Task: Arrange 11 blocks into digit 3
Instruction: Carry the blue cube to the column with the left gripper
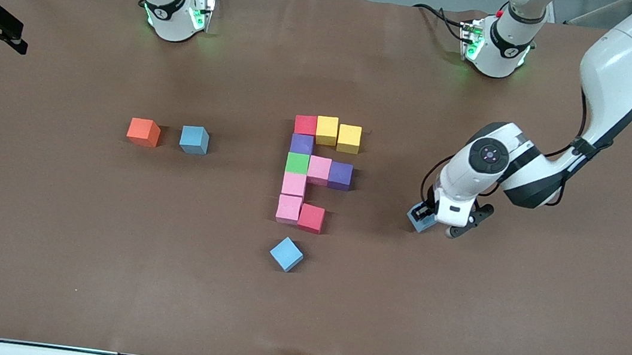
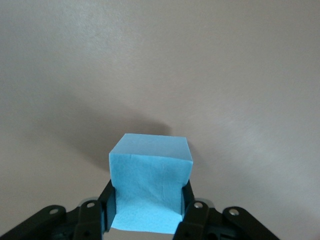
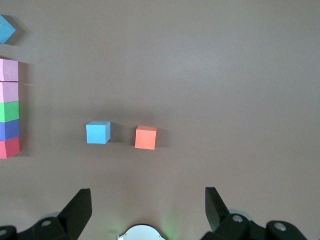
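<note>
A light blue block [image 2: 150,182] is clamped between the closed fingers of the left gripper [image 1: 430,219], above the table toward the left arm's end from the unfinished digit 3 [image 1: 317,168]. The right gripper [image 3: 147,210] is held wide open, empty, high over the table.

Light is even and soft from above, so the table [image 1: 102,248] looks matte with no hard glare. Cubes throw short soft shadows. The left wrist view is pale and washed; a blurred shadow lies beside the blue cube [image 2: 150,187]
</note>
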Robot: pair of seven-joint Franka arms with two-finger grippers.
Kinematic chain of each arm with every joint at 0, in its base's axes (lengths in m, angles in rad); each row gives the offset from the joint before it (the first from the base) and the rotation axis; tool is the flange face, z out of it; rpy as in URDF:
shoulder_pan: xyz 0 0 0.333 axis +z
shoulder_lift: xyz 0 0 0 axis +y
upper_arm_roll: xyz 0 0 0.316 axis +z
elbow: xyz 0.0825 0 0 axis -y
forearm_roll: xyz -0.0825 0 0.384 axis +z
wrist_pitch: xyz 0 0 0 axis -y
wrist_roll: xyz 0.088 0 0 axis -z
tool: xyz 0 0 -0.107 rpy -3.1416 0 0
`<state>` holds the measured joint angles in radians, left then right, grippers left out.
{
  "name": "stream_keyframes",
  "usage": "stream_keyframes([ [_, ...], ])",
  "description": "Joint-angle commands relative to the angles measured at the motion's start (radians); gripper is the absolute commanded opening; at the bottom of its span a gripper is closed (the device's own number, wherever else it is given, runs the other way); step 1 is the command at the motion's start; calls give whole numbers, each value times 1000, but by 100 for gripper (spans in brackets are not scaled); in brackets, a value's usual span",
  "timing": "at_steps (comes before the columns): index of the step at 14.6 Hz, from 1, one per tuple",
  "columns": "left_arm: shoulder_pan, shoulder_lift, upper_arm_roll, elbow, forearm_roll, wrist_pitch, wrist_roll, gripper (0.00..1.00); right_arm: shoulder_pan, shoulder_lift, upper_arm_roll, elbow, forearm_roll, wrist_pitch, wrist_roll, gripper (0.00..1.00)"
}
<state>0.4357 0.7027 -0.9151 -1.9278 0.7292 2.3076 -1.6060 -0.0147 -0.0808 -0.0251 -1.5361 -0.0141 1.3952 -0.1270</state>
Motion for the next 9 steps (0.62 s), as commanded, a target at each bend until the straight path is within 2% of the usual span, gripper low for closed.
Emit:
stream_keyframes([
  [1,-196,21,132,169,-109,-59,-96,34,-1,-42,-4,-42,19,21,-10,100],
  [4,-401,61,292,326,-217,-59,-210,34,-1,-39,-4,-29,20,16,-6,100],
  [7,-579,135,441,470,-270,-59,-331,34,-1,-37,-3,-9,26,4,4,100],
  [9,-652,190,496,565,-297,-57,-460,34,-1,-37,-2,-7,26,-10,4,100],
])
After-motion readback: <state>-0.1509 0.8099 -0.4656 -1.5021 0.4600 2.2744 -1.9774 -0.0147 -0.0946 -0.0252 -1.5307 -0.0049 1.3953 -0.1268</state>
